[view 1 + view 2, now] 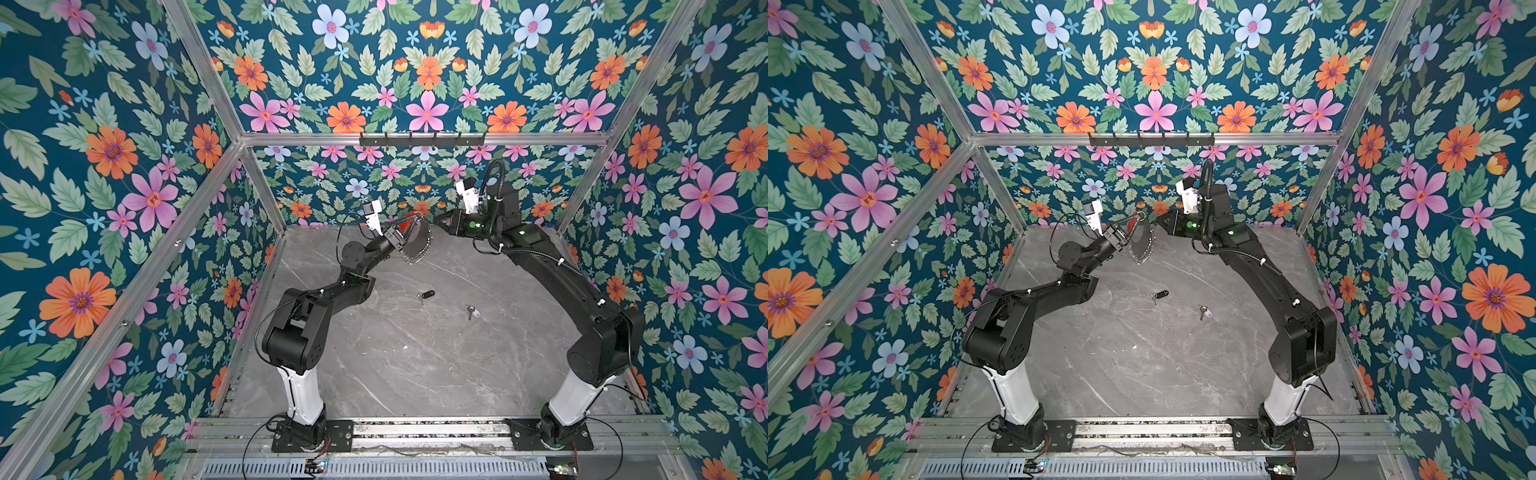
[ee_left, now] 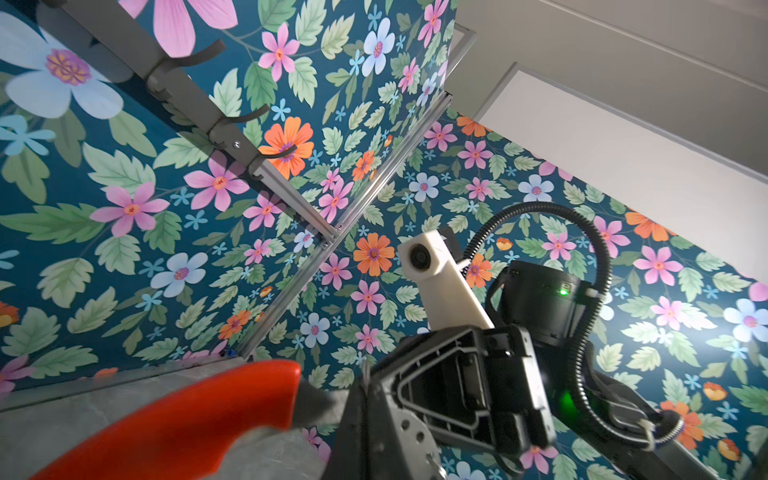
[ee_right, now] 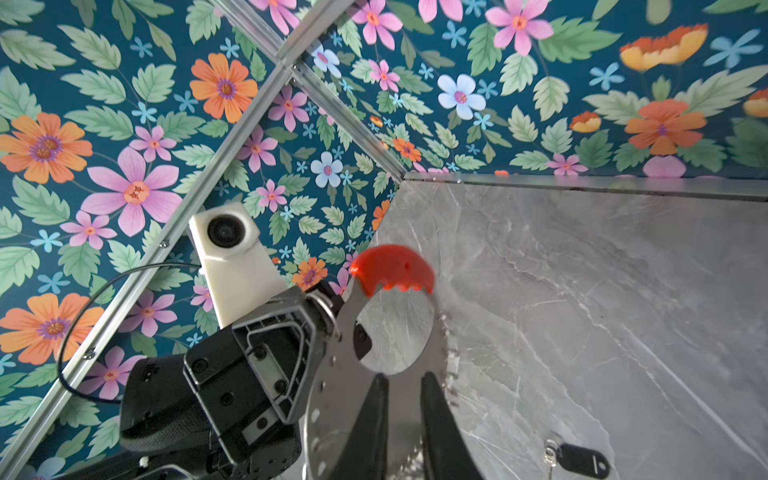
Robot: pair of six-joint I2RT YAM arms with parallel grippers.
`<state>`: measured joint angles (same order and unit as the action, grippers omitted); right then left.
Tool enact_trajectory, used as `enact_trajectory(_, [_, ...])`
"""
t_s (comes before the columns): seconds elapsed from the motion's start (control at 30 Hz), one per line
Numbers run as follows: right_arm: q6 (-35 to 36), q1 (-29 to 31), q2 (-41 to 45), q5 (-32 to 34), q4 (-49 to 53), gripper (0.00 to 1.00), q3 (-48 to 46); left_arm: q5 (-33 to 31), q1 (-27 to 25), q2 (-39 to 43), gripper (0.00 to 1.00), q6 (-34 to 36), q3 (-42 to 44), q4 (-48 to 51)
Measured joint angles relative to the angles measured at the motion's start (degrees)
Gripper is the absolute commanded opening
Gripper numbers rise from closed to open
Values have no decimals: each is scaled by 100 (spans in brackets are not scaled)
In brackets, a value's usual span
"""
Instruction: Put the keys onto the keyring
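Red keyring (image 1: 419, 245), pinched in my left pincer (image 1: 409, 230).
Lower, nearer lies the lavender key (image 1: 473, 311), closest to my right pincer (image 1: 439, 219), slightly spread.

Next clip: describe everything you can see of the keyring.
The keyring is a large grey metal loop topped by a curved red plastic section with a toothed inner edge. Many small silver rings dangle along its rim. It hangs clear of the table near the back wall. The left gripper is shut on its edge beside the red part. The right gripper sits close; contact cannot be told.
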<state>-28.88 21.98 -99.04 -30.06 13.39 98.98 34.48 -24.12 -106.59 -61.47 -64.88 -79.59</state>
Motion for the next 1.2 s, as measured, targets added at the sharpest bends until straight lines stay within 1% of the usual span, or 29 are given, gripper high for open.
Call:
enact_trajectory(0.13, [-87, -81, 118, -173, -356, 28, -155, 223, 0, -37, 0, -133, -120, -59])
enact_trajectory(0.2, [-90, -83, 98, -310, -509, 30, -142, 330, 0, -59, 0, -181, -195, -63])
enact_trajectory(0.47, [-153, -103, -164, -863, -920, 29, -24, 590, 0, -142, 0, -306, -264, -153])
enact_trajectory(0.6, [-271, -101, -264, -1185, -1158, 28, -33, 601, 4, -166, 0, -396, -269, -164])
enact_trajectory(0.73, [-385, -98, -275, -1340, -1333, 27, -103, 592, 4, -245, 0, -439, -317, -223])
enact_trajectory(1.1, [-717, -98, -369, -1604, -1829, 14, -273, 608, 4, -378, 0, -713, -487, -306])
enact_trajectory(1.2, [-837, -98, -431, -1657, -1965, 6, -273, 608, 4, -378, 0, -719, -487, -313])
